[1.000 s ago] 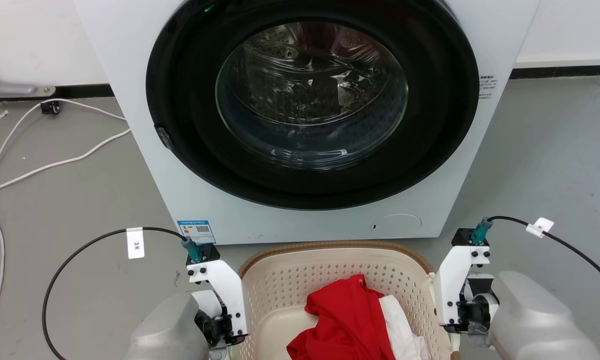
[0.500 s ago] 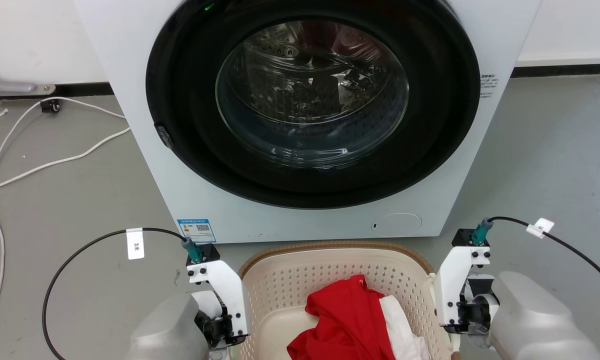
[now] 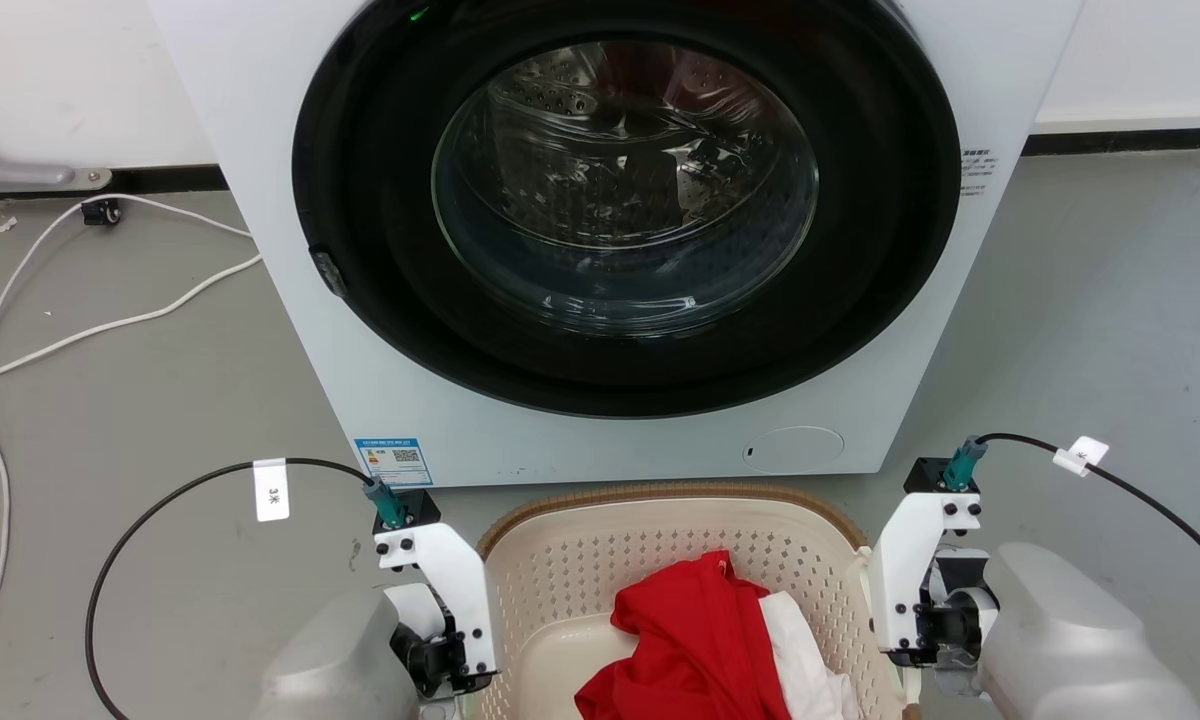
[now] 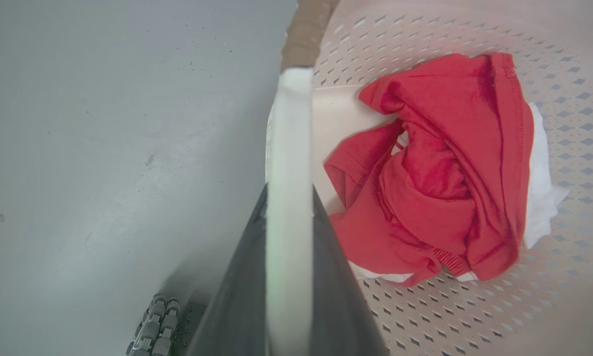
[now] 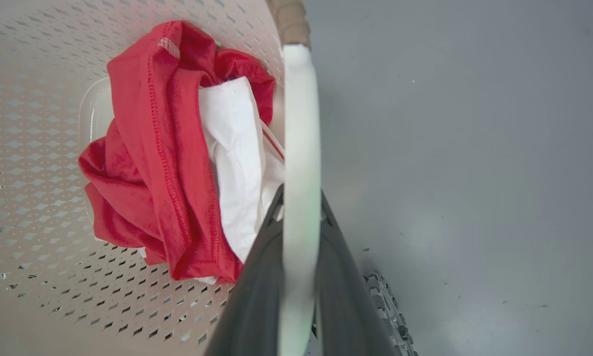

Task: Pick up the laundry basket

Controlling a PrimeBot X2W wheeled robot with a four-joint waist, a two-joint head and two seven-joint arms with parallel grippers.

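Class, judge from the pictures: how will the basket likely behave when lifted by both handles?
Probably light: the basket has perforated walls and holds few clothes. Likely stiff: its rim shows no sag. With left gripper and right gripper on its handles, it should stay level.

The laundry basket (image 3: 600,560) stands just before the washing machine (image 3: 620,450), perhaps touching; clothes (image 3: 695,640) lie inside it.

Only thing I could actually read was "3米" on the white tag (image 3: 271,493) clipped to the left cable (image 3: 315,460). The blue QR sticker (image 3: 392,462) and side print (image 3: 976,165) on the washing machine (image 3: 610,450) were too tiny.
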